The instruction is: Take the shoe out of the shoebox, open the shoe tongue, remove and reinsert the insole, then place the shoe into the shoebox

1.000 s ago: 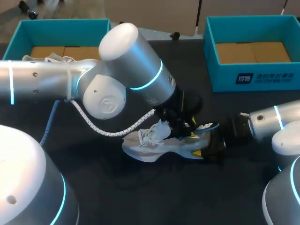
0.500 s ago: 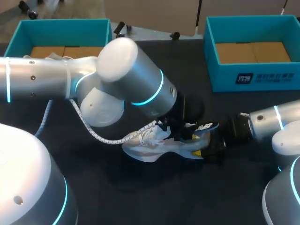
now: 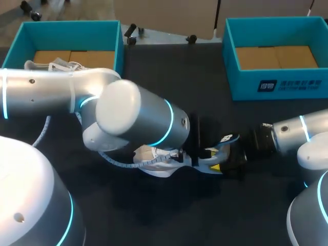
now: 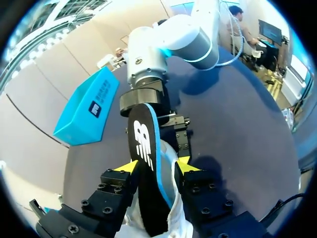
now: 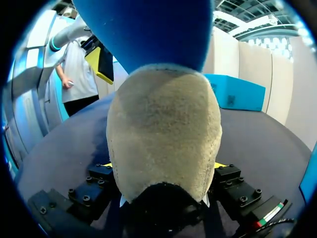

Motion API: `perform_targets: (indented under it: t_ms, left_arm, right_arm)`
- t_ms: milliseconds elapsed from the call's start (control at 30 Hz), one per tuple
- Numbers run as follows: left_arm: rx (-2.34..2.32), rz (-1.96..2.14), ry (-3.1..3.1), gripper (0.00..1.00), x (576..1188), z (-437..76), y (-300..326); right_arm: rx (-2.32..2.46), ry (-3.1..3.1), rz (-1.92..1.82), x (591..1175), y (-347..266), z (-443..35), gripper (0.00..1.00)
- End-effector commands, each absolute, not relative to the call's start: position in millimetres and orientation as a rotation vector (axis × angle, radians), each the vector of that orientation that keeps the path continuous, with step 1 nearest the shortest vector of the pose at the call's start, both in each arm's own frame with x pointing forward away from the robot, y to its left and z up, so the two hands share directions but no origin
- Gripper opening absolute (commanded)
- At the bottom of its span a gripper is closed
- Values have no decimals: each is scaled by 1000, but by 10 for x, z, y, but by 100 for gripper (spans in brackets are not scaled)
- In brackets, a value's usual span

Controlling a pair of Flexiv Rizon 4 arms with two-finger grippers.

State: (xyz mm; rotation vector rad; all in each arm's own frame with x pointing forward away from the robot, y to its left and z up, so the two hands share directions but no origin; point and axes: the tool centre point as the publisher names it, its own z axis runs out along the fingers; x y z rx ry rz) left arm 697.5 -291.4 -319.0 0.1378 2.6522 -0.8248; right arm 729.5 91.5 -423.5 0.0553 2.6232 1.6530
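A white shoe (image 3: 154, 166) stands on its sole on the dark table, mostly hidden under my left arm in the head view. My right gripper (image 3: 230, 161) is shut on the shoe's beige heel (image 5: 163, 129), one finger on each side, and its own view shows this gripper (image 5: 163, 166) close up. A black insole with a blue edge (image 4: 143, 148) sticks out of the shoe's opening. My left gripper (image 4: 156, 166) is shut on the insole, yellow tips pressed against both faces. The insole's end (image 3: 226, 139) shows above the heel.
A teal shoebox (image 3: 117, 36) at the back left holds another white shoe (image 3: 56, 65). A second teal shoebox (image 3: 266, 84) stands at the back right with a brown floor. My left arm's thick wrist (image 3: 133, 120) spans the table's middle.
My left arm has swung down and toward the front over the shoe, now covering its laces. The right arm and the heel have stayed put.
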Motion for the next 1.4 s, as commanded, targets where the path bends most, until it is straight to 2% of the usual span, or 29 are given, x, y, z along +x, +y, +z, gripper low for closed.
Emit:
perform_targets:
  t_ms: [33, 867, 1067, 1267, 1300, 1367, 1400]
  left_arm:
    - [103, -837, 2611, 45, 6964, -3228, -2911]
    - [63, -876, 2535, 42, 7106, -3363, -2875]
    - [70, -886, 2527, 30, 7143, -3351, -2916]
    - [74, -888, 2531, 24, 7155, -3391, -2986]
    - [75, -888, 2532, 21, 7154, -3397, -2994]
    - [74, -889, 2534, 0, 7153, -3403, -3001]
    - [75, -891, 2534, 0, 7152, -3402, -3003]
  right_arm:
    - [57, 2625, 1648, 7287, 923, -4243, 0]
    - [57, 2625, 1648, 7287, 923, -4243, 0]
    - [57, 2625, 1648, 7287, 923, -4243, 0]
    - [57, 2625, 1648, 7287, 923, -4243, 0]
    - [57, 2625, 1648, 7287, 923, -4243, 0]
    - [57, 2625, 1648, 7287, 923, -4243, 0]
    - [57, 2625, 1648, 7287, 923, -4243, 0]
